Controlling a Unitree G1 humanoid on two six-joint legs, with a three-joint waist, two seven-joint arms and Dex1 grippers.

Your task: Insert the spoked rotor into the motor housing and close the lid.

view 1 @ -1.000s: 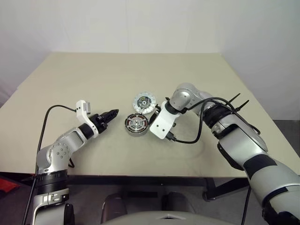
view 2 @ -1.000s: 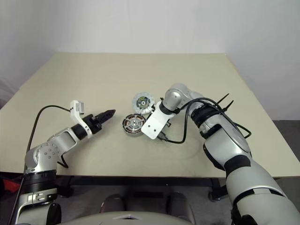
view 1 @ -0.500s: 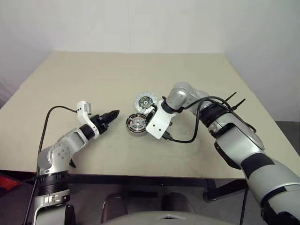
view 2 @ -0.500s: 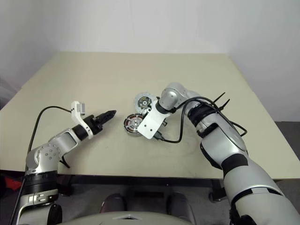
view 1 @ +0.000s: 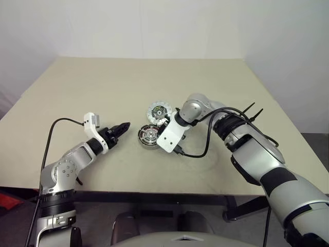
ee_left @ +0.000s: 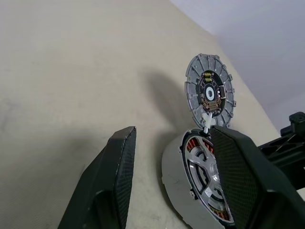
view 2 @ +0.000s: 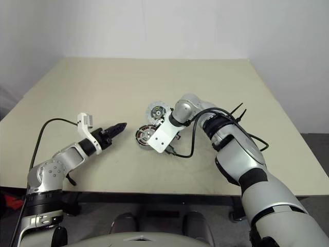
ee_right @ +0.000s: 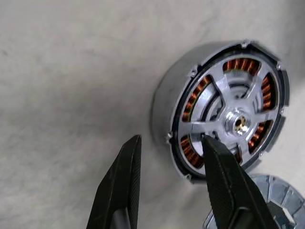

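The right end effector [ee_right: 171, 183] hangs steeply over the right side of the motor housing [view 1: 149, 136], its two black fingers [ee_right: 121, 183] parted and holding nothing; one finger stands outside the housing's silver wall, the other over its face, and we cannot tell whether either touches. Compared with a second ago, we see that this arm's wrist and white camera bracket [view 1: 171, 137] have slid a little toward the tabletop's left edge, so the bracket now overlaps more of the housing. The left end effector [view 1: 123, 126] hovers low over the tabletop [view 1: 92, 87], just to the left of the housing, fingers parted and empty, where we saw it before.

The spoked rotor [ee_right: 237, 121] already sits inside the housing, its grey spokes crossing the copper windings, hub in the middle. The housing rests near the middle of the tabletop, somewhat toward the near edge. The lid [view 1: 158, 111] lies just behind it, toward the far edge, dark centre and pale rim facing up; the two nearly touch. Neither part has shifted since the earlier frames.
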